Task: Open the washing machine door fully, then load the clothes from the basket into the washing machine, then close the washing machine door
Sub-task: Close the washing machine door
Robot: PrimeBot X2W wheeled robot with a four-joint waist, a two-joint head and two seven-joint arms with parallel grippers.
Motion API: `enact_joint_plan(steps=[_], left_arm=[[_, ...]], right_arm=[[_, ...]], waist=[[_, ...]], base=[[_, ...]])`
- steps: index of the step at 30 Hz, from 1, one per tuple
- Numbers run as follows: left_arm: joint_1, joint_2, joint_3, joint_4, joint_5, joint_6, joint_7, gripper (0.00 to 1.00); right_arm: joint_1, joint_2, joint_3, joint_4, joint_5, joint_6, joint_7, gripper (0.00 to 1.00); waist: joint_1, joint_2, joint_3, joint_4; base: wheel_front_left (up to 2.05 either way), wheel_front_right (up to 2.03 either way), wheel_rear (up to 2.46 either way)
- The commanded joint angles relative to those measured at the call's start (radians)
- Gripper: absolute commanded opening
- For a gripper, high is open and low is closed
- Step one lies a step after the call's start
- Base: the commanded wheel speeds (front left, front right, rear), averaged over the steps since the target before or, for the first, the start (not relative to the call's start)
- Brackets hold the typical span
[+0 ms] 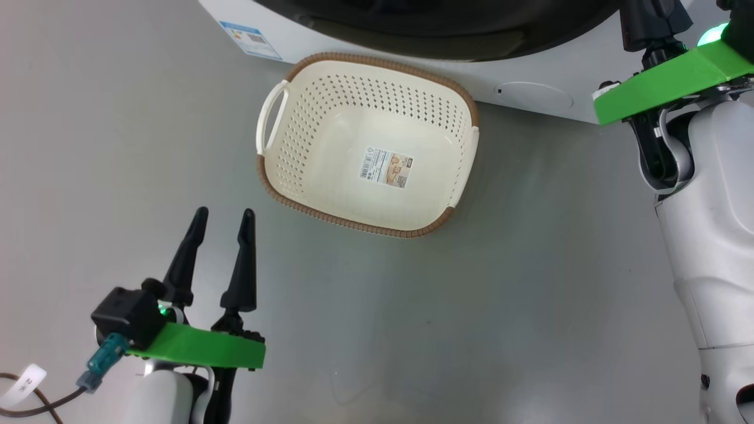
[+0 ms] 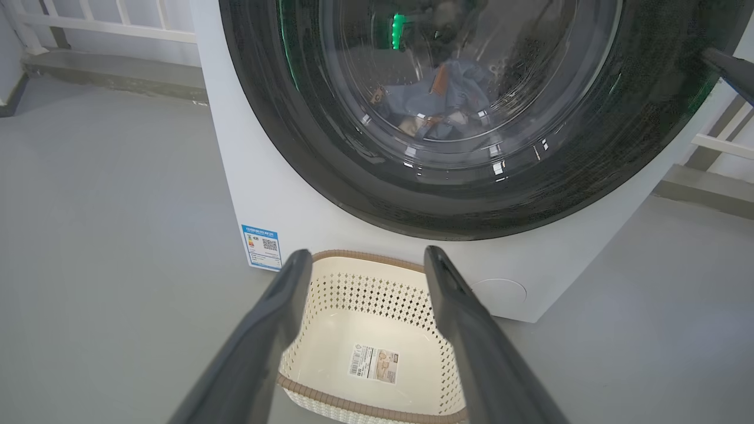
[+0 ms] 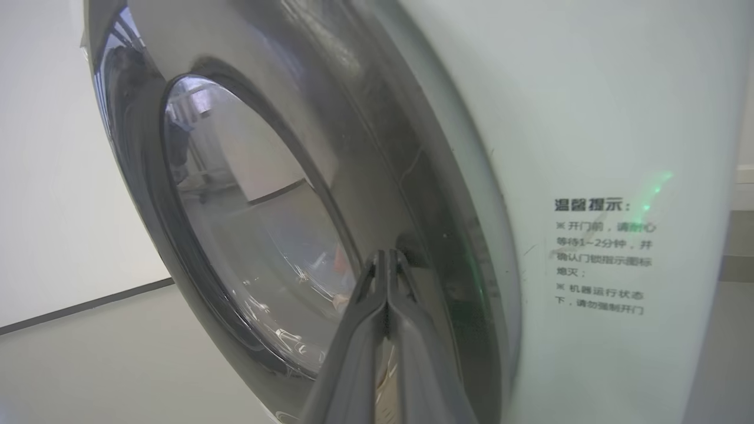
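The cream basket (image 1: 330, 135) with a brown rim lies on the grey floor in front of the washing machine (image 1: 530, 70); only a paper label shows inside it. The washing machine door (image 2: 330, 147) lies against the machine's front. Through its glass I see the blue clothes (image 2: 439, 97) in the drum. My left gripper (image 1: 225, 212) hovers open and holds nothing, near the basket's (image 2: 365, 294) front left. My right gripper (image 3: 386, 254) is shut, its tips against the door's (image 3: 235, 206) black rim near its right edge.
A blue energy sticker (image 1: 250, 38) and a round service cap (image 1: 533, 94) mark the machine's lower front. A white railing and a raised step (image 2: 106, 65) run behind the machine on the left. A tagged cable (image 1: 26, 380) hangs by my left wrist.
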Motion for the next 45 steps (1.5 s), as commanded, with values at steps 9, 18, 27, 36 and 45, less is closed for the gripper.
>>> enact_joint_plan(steps=[9,18,27,36,45], left_arm=[[-0.005,0.028,0.058,0.002,0.009,-0.003,-0.009,1.00],[0.026,0.080,0.060,0.053,0.005,-0.003,-0.009,1.00],[0.056,0.117,0.068,0.075,-0.003,-0.003,-0.009,1.00],[0.108,0.143,0.072,0.081,-0.016,-0.003,-0.009,1.00],[0.142,0.155,0.090,0.078,-0.007,-0.003,-0.009,1.00]], right_arm=[[0.124,0.006,0.048,-0.071,0.041,-0.005,-0.005,0.84],[0.331,0.002,0.058,-0.103,0.057,-0.005,-0.005,1.00],[0.489,-0.024,0.046,-0.110,0.062,-0.005,-0.005,1.00],[0.633,-0.027,0.004,-0.148,0.072,-0.005,-0.005,1.00],[0.735,-0.021,-0.022,-0.191,0.073,-0.005,-0.005,1.00]], waist=[[0.0000,0.0000,-0.051,-0.056],[0.0000,0.0000,-0.146,-0.140],[0.0000,0.0000,-0.206,-0.219],[0.0000,0.0000,-0.270,-0.273],[0.0000,0.0000,-0.300,-0.316]], base=[[0.00,0.00,0.00],[0.00,0.00,0.00],[0.00,0.00,0.00],[0.00,0.00,0.00],[0.00,0.00,0.00]])
